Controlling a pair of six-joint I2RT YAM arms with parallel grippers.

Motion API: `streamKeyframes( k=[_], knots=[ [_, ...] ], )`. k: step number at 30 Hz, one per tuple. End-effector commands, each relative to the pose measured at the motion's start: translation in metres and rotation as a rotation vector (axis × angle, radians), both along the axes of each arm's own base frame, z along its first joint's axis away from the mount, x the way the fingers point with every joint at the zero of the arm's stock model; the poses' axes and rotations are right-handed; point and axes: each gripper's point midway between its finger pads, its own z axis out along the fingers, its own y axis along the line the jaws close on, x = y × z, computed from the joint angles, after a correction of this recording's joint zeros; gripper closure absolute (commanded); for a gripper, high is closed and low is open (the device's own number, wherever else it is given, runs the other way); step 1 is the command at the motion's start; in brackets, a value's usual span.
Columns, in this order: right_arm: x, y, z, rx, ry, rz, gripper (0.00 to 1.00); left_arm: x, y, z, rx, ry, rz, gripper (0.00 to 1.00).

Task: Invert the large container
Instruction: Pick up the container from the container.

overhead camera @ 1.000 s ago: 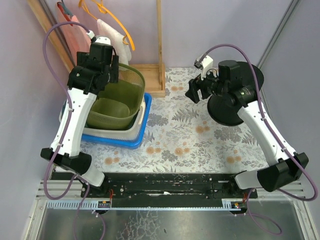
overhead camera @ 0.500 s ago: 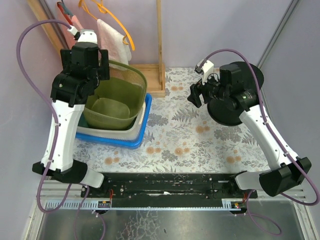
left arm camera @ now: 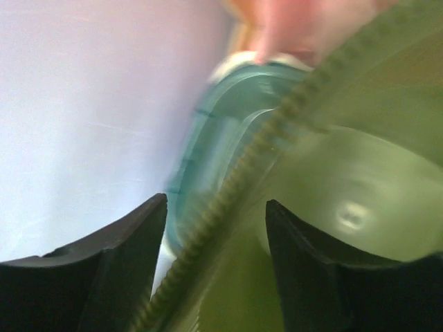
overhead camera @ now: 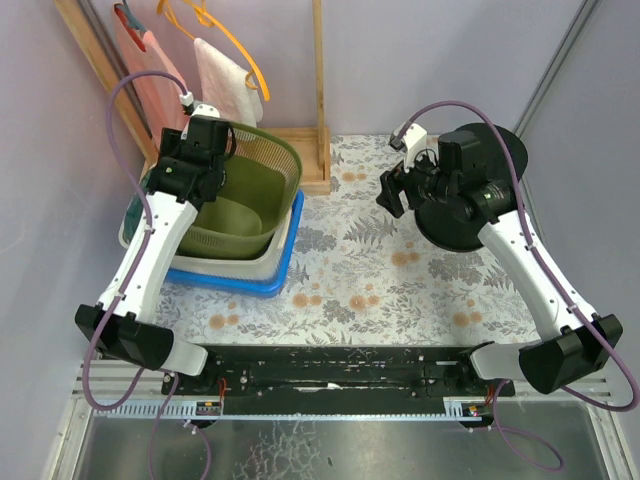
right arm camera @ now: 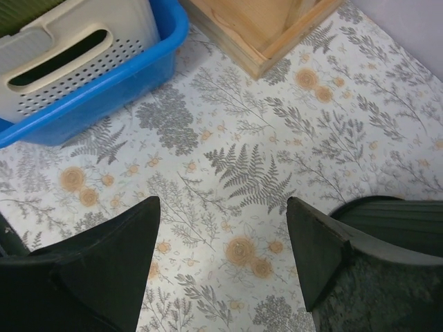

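Green basket (overhead camera: 235, 215) sat upright, nothing flipped yet — left gripper (left arm camera: 216, 200) spread open astride its rim, not clamped; right gripper (right arm camera: 223, 200) open, empty, above the table (right arm camera: 242, 159).

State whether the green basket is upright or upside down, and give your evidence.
Upright: the green basket has its open mouth facing up and its inner floor visible, and it sits nested in the white tub.

top external: high behind the arm bases, looking down on the whole table (overhead camera: 350, 280)
left wrist: close on the green basket (left arm camera: 277, 131) rim, blurred
right wrist: tilted down at table, nearer
shared: blue tub (right arm camera: 138, 76), top and right wrist
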Motion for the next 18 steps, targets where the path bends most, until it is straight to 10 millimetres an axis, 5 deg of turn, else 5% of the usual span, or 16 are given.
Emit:
streamKeyframes(
  k=[1, 2, 4, 6, 10, 14, 18],
  knots=[
    [0.012, -0.019, 0.015, -0.048, -0.094, -0.105, 0.2, 0.016, 0.022, 0.02, 0.079, -0.134, 0.088, 0.91],
    [0.017, -0.027, 0.017, -0.075, -0.111, -0.149, 0.21, 0.016, 0.025, 0.025, 0.092, -0.154, 0.106, 0.99],
    [0.016, -0.044, 0.022, -0.14, -0.109, -0.209, 0.26, 0.016, 0.027, 0.035, 0.097, -0.193, 0.107, 1.0],
    [-0.012, -0.048, 0.017, -0.206, -0.019, -0.128, 0.27, 0.016, 0.028, 0.047, 0.1, -0.23, 0.112, 1.0],
    [-0.101, -0.075, -0.051, -0.421, 0.214, 0.137, 0.24, 0.015, 0.029, 0.078, 0.086, -0.331, 0.11, 1.0],
    [-0.111, -0.139, -0.125, -0.713, 0.222, -0.002, 0.19, 0.014, 0.022, 0.122, 0.011, -0.461, 0.071, 1.0],
    [-0.116, -0.175, -0.177, -0.866, 0.266, -0.092, 0.17, 0.002, 0.01, 0.179, -0.083, -0.606, -0.004, 1.0]
  ],
)
